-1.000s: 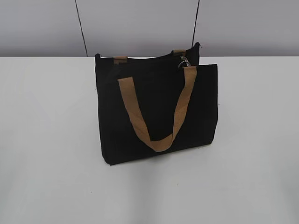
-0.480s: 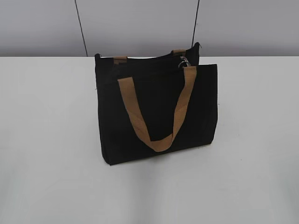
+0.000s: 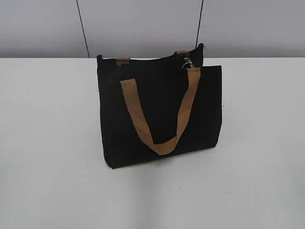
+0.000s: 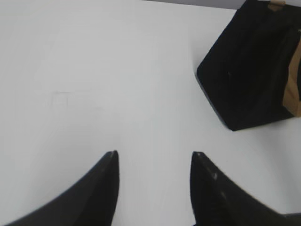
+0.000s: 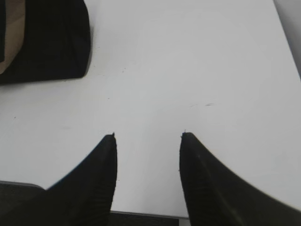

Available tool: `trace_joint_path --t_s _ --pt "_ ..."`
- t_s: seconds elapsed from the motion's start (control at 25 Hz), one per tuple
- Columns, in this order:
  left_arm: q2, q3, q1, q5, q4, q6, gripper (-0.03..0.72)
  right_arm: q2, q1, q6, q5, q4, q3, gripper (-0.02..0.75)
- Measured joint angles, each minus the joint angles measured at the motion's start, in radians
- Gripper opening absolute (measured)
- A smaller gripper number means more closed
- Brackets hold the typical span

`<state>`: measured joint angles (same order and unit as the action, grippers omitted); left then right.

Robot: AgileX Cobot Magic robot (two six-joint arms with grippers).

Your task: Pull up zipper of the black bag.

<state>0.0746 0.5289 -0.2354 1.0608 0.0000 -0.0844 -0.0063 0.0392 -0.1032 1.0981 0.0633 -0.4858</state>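
The black bag (image 3: 159, 112) stands upright on the white table (image 3: 47, 143) in the exterior view, with a tan webbing handle (image 3: 159, 121) hanging down its front. The zipper runs along the top edge, and its silver ring pull (image 3: 188, 62) sits near the right end. No gripper shows in the exterior view. My left gripper (image 4: 154, 153) is open and empty over bare table, with the bag (image 4: 249, 75) far to its upper right. My right gripper (image 5: 148, 134) is open and empty, with the bag's corner (image 5: 51, 37) at its upper left.
A grey panelled wall (image 3: 143, 24) stands behind the table. The table's near edge (image 5: 141, 214) shows under the right gripper, and its right edge (image 5: 284, 28) runs at the upper right of the right wrist view.
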Motion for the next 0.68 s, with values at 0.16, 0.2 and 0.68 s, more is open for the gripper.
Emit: trace_joint_path --t_s 0.16,0.2,0.68 --pt "-0.065 0.0 0.067 0.0 0.0 0.0 0.372 0.0 -0.054 0.0 0.0 0.001 0.0 0.349" --pt "-0.077 0.0 0.087 0.0 0.0 0.0 0.372 0.0 -0.059 0.0 0.0 0.001 0.0 0.349" --pt "-0.083 0.0 0.152 -0.001 0.0 0.0 0.372 0.0 -0.067 0.0 -0.001 0.001 0.0 0.349"
